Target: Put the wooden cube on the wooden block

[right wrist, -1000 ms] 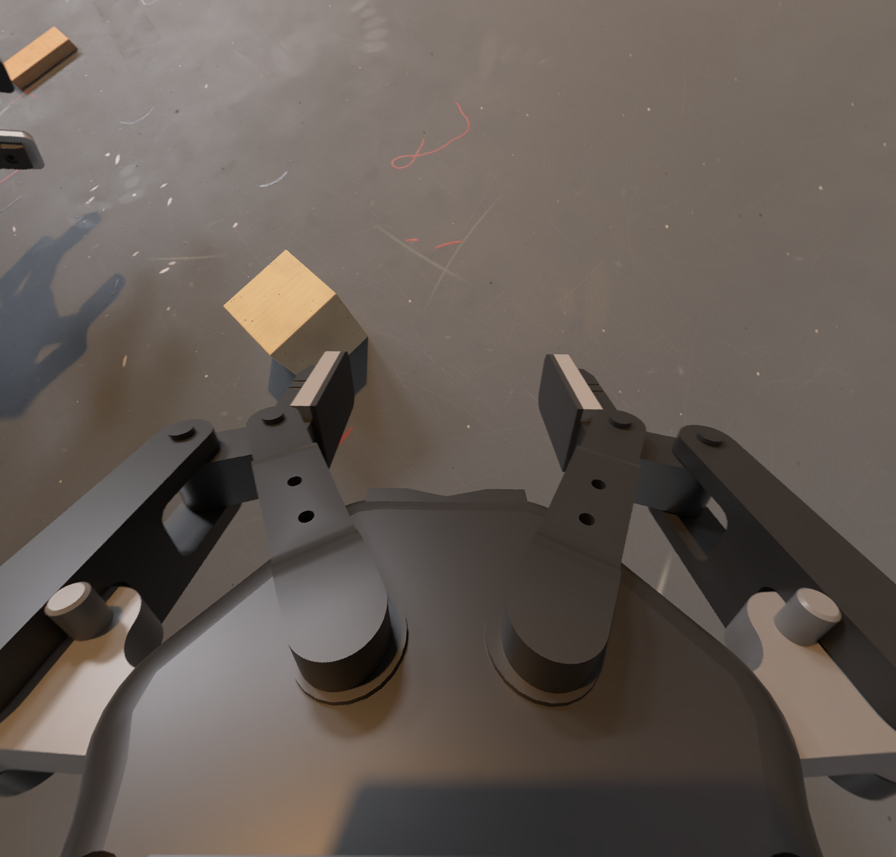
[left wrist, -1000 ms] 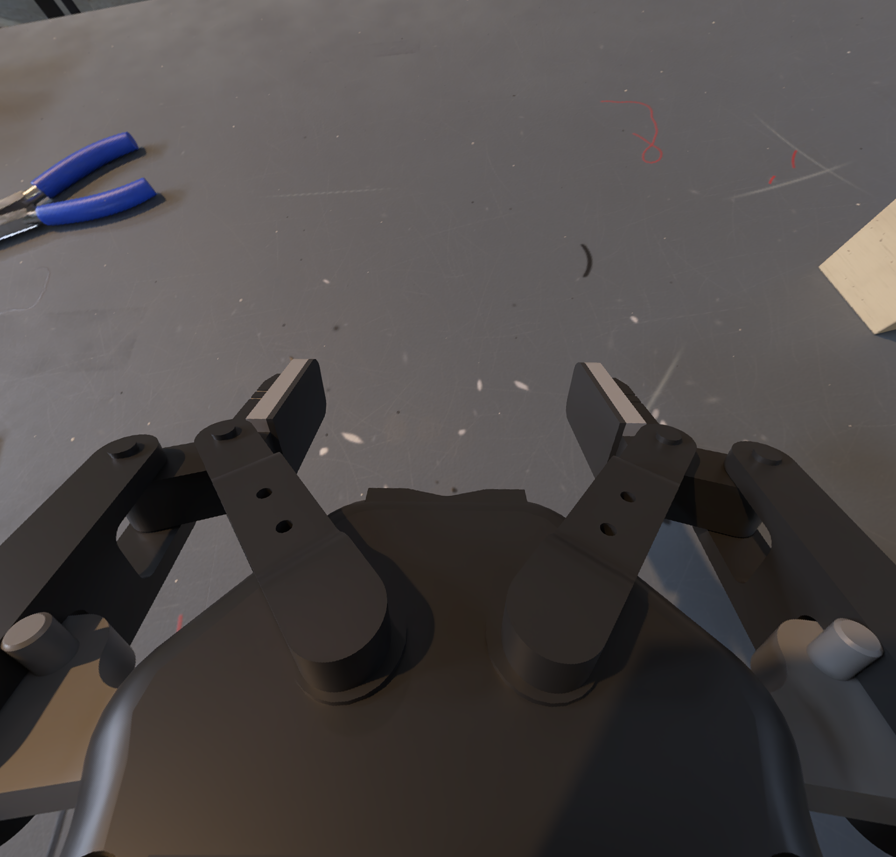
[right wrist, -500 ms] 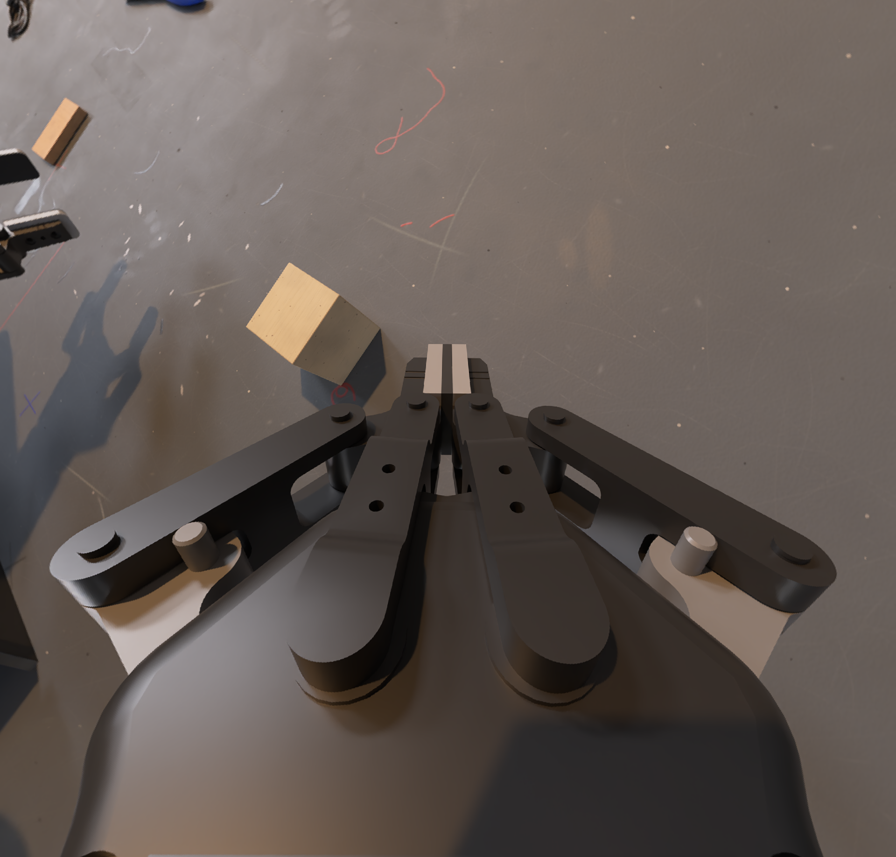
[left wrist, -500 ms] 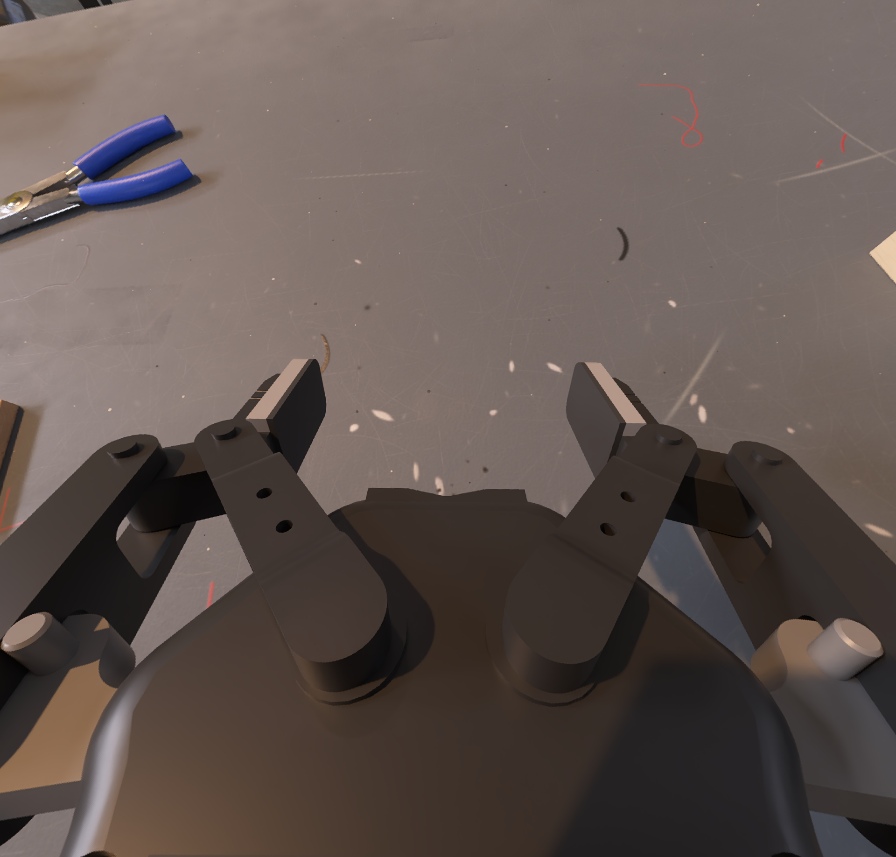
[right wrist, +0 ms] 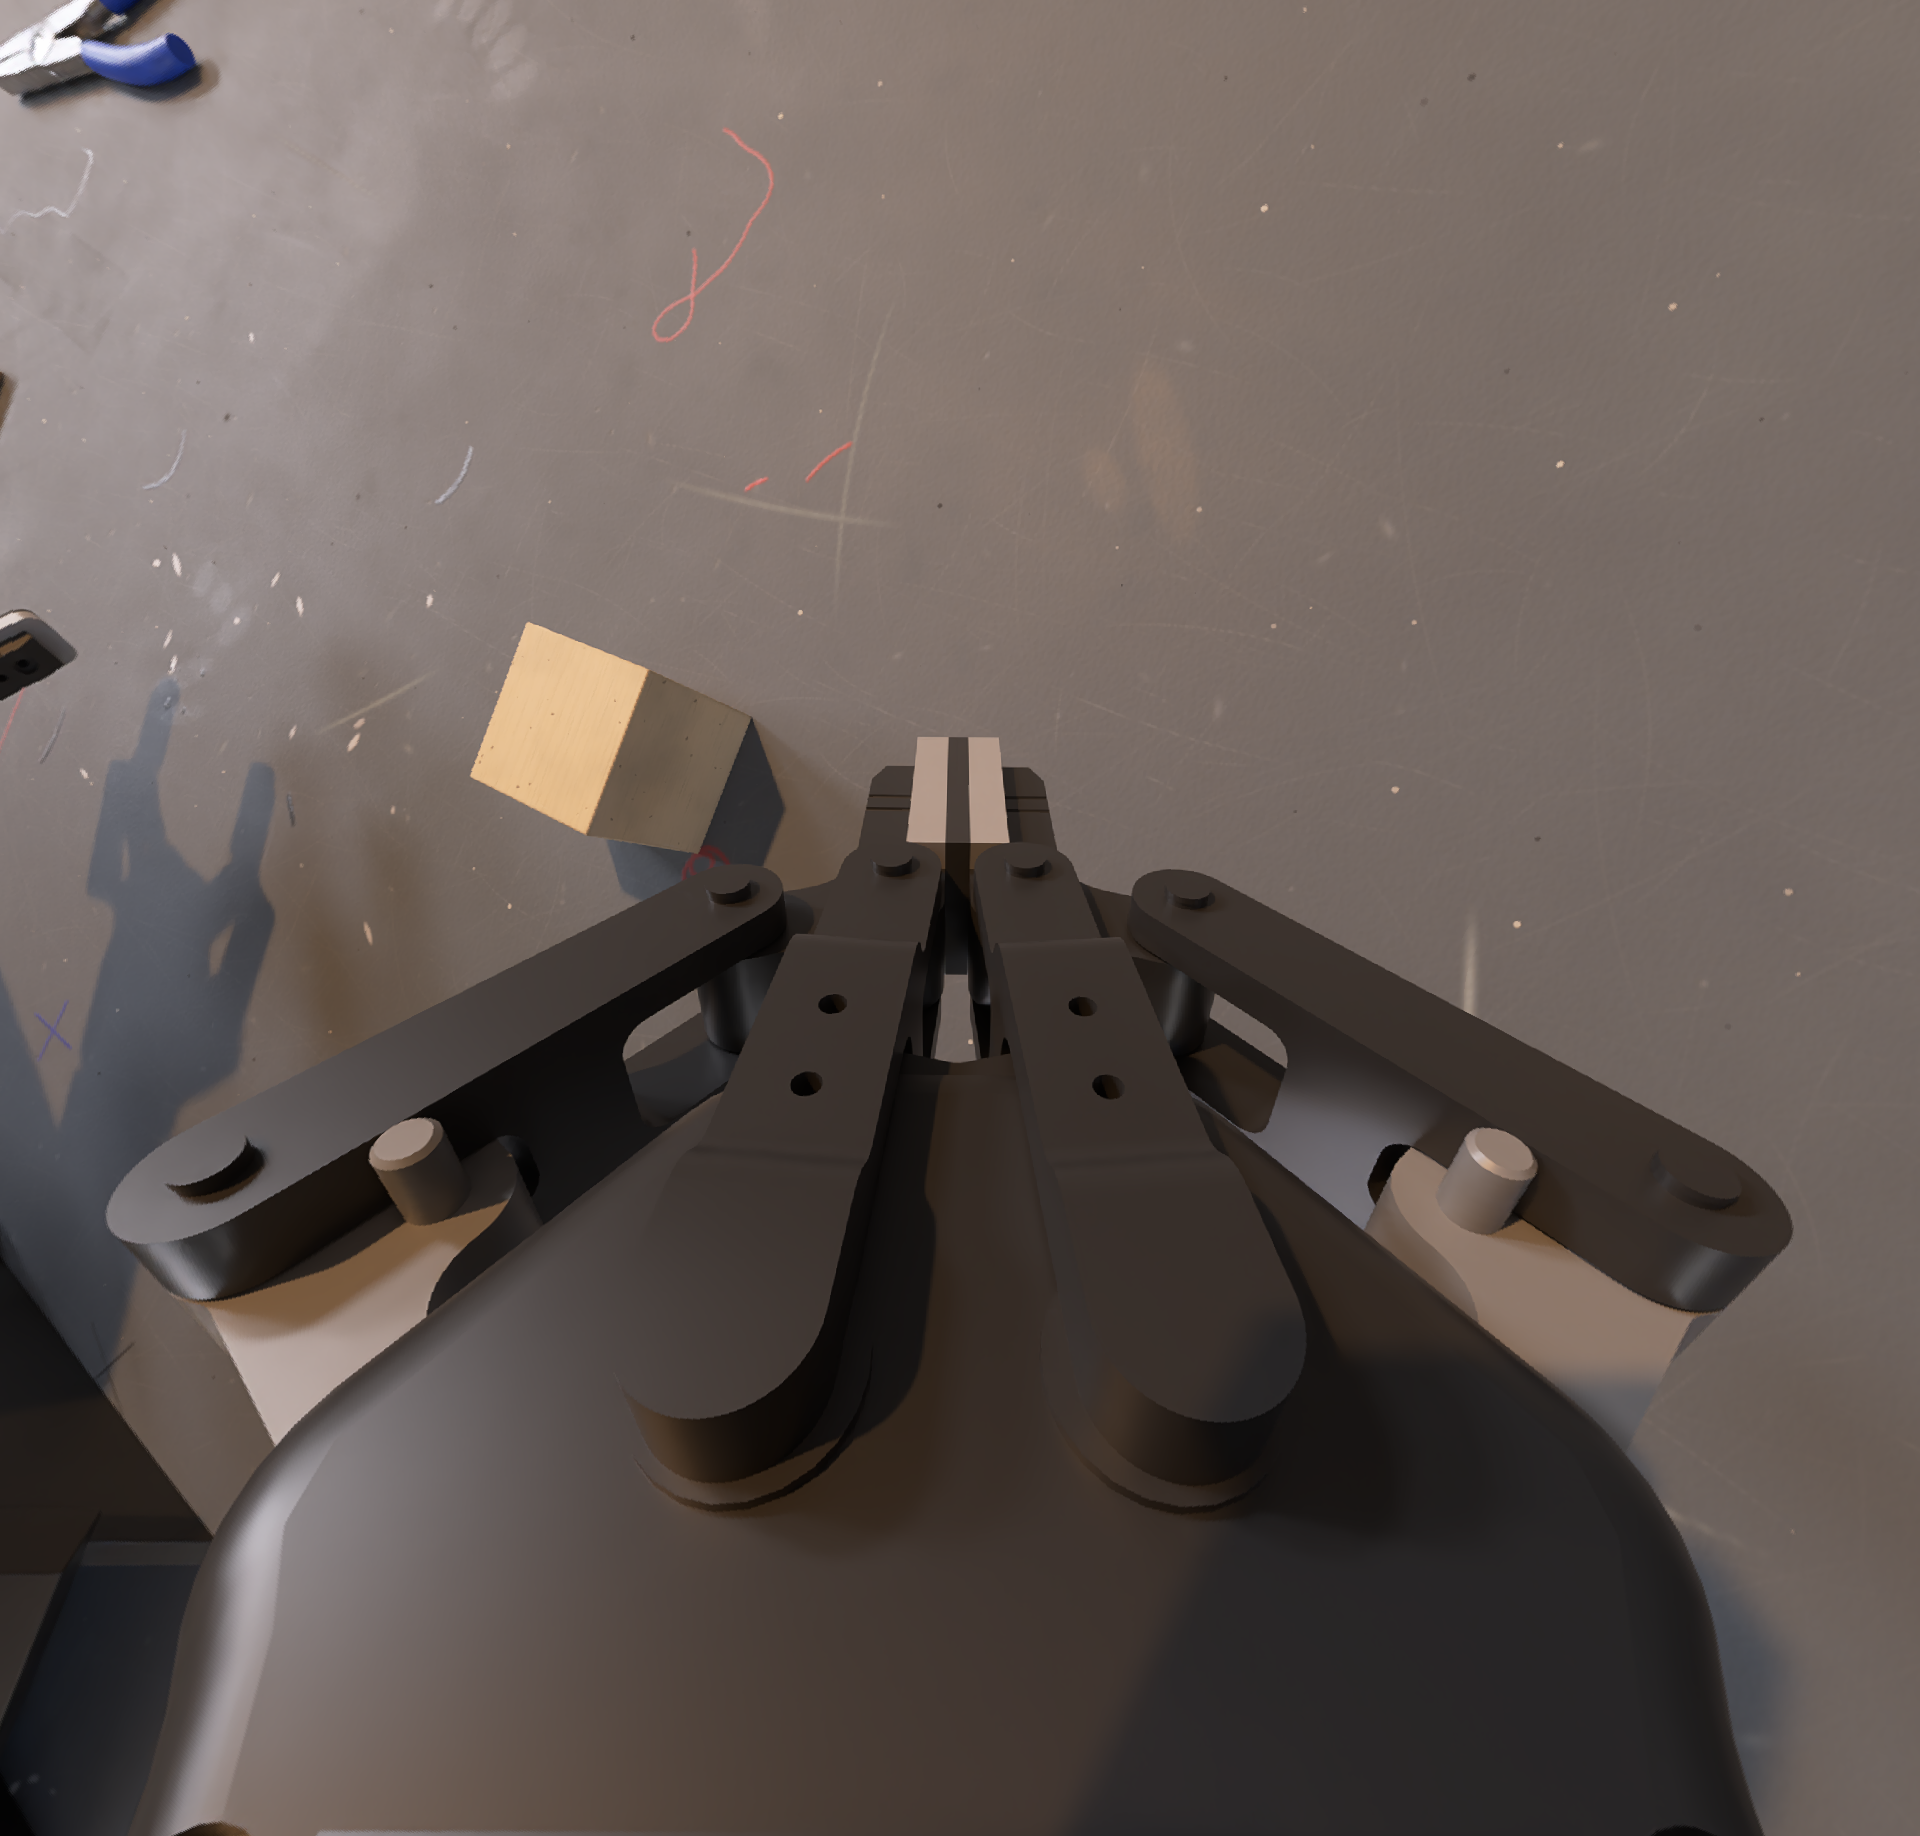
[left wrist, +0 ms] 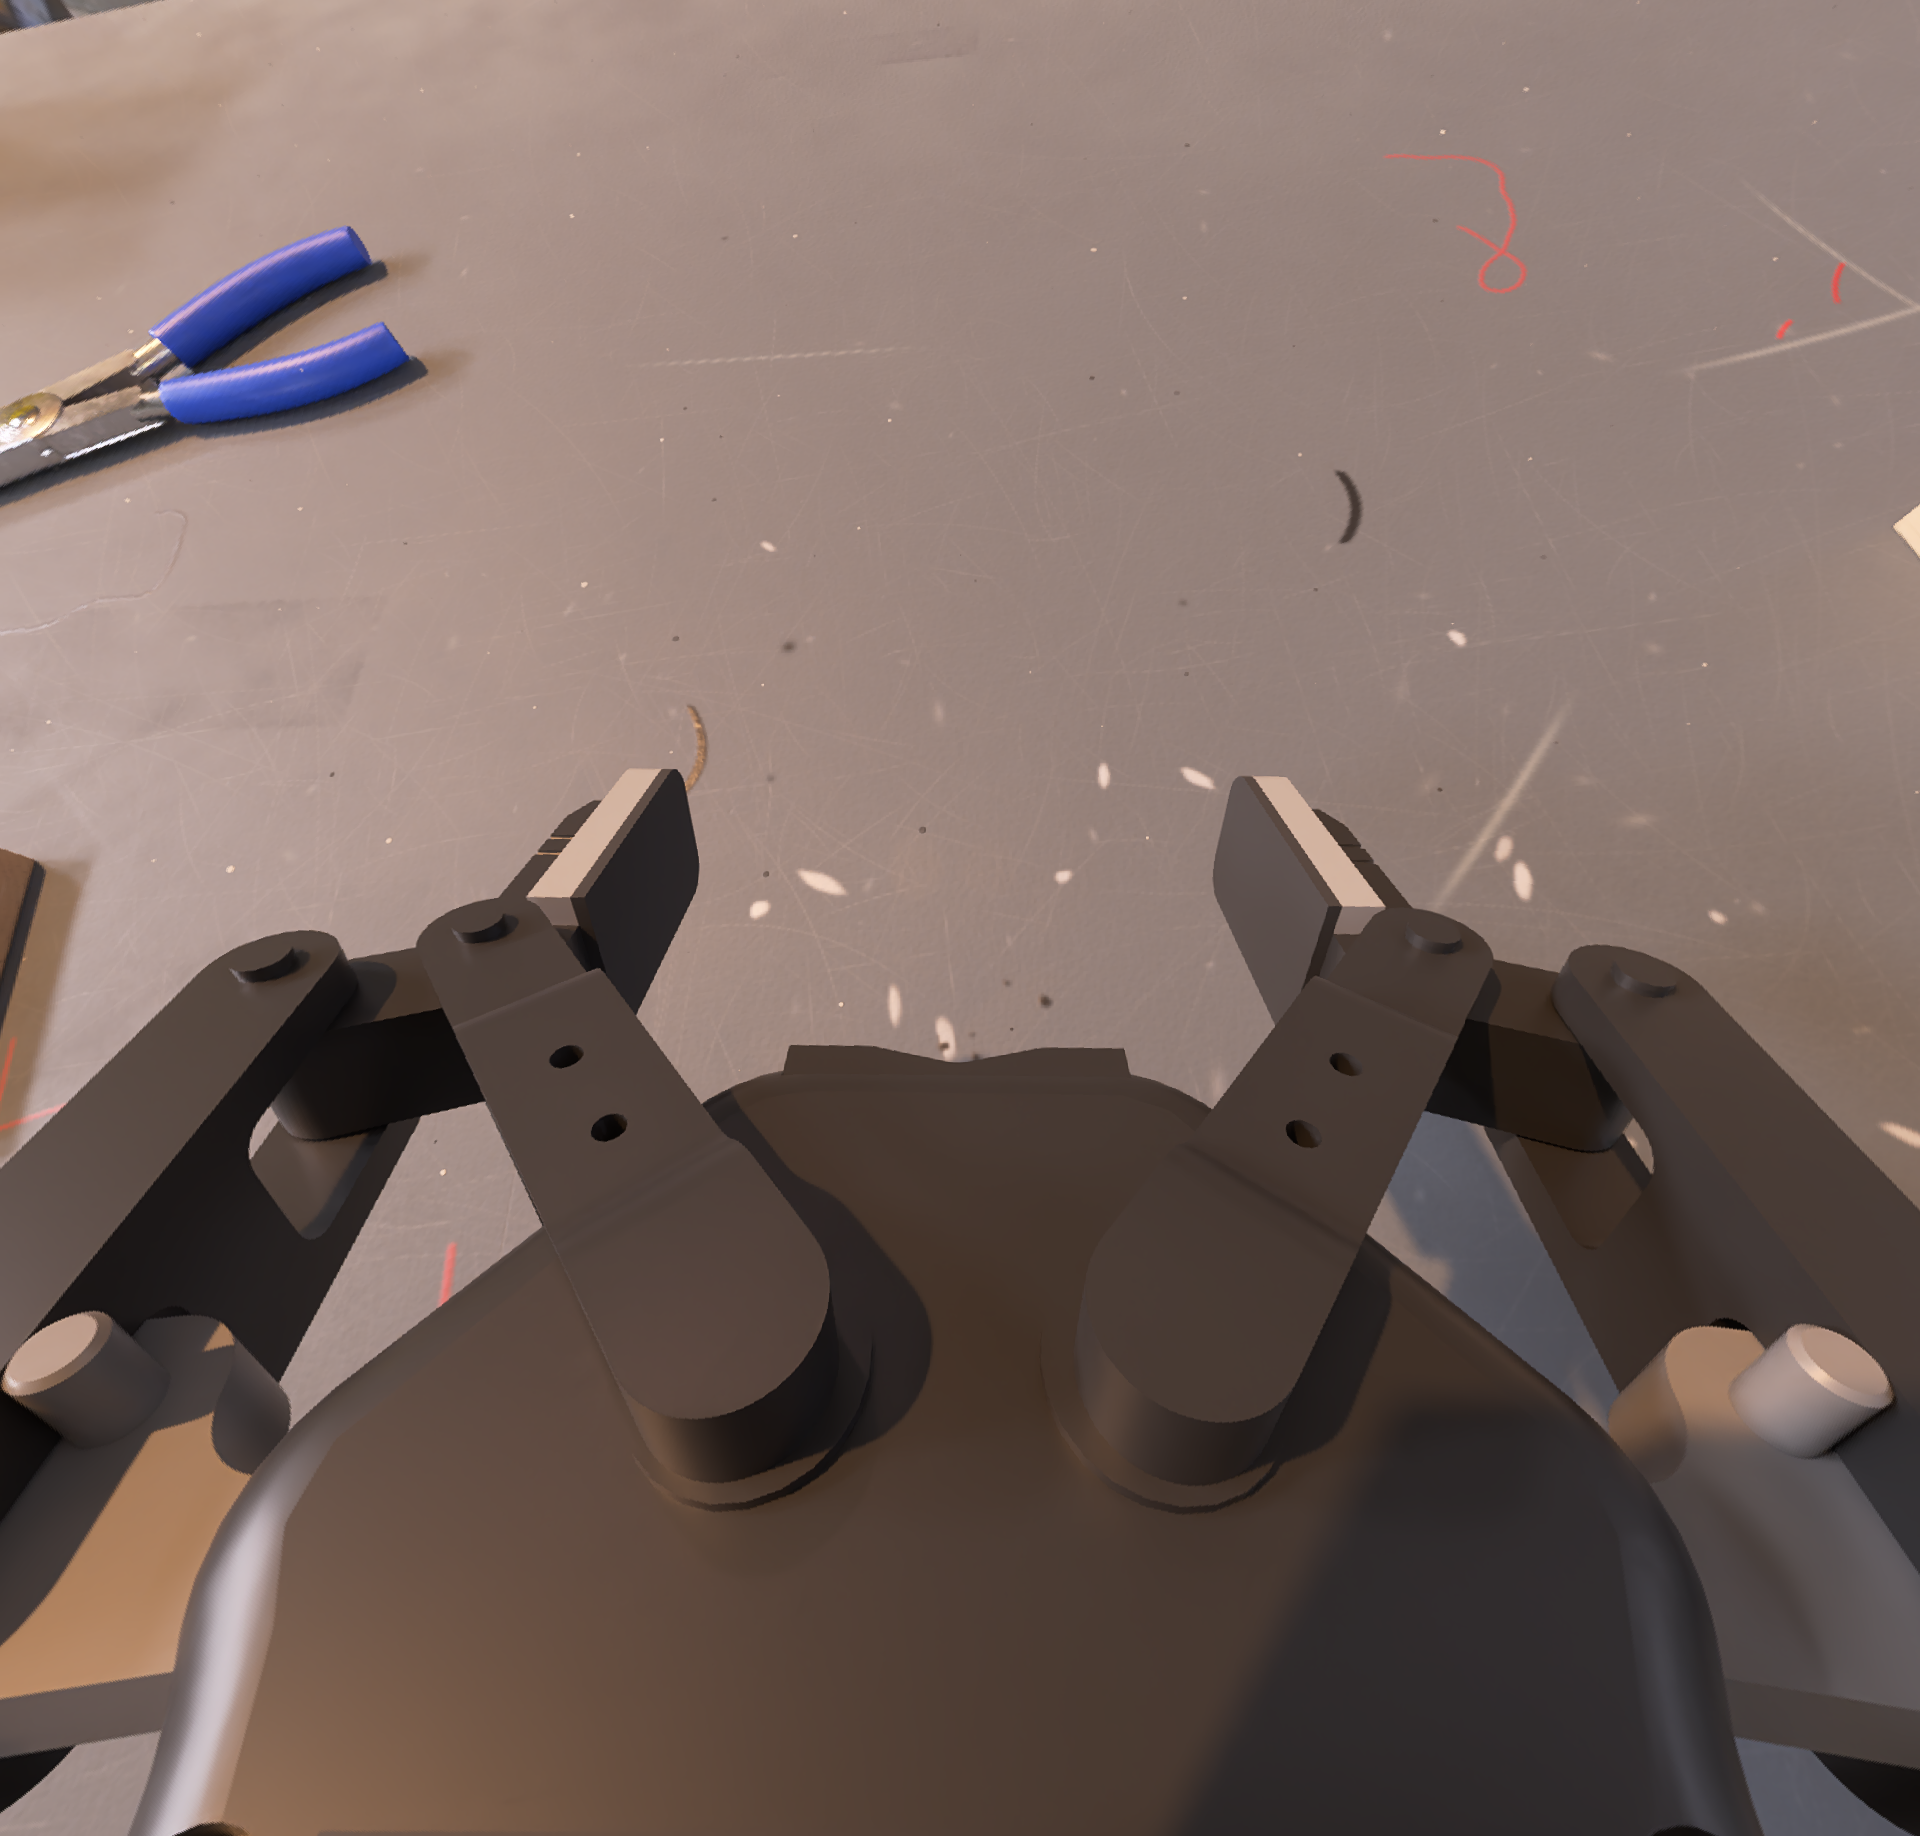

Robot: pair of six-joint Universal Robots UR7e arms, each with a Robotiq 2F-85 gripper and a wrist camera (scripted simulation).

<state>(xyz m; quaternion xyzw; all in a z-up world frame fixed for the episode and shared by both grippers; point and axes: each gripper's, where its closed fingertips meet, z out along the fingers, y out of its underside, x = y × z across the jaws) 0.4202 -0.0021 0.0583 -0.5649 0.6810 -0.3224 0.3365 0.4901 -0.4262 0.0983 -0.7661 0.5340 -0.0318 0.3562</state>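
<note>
The right wrist view shows the wooden cube (right wrist: pixel 613 737) on the table (right wrist: pixel 1351 436), just left of the right gripper (right wrist: pixel 957 789), whose fingers are pressed together on nothing. Meanwhile the left gripper (left wrist: pixel 951 836) is spread wide and empty, blue-handled pliers (left wrist: pixel 197 352) lying toward the table's far-left edge.

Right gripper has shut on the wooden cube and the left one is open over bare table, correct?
Not quite. The right gripper is shut on nothing; the wooden cube sits on the table beside it, as the right wrist view shows. The left gripper is open over bare table.

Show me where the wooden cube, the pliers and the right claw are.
Cube (right wrist: pixel 566 732): right wrist view, on its lit tan face.
Pliers (left wrist: pixel 281 373): left wrist view, on the nearer blue handle.
Right claw (right wrist: pixel 958 789): right wrist view, where its closed fingertips meet.
</note>
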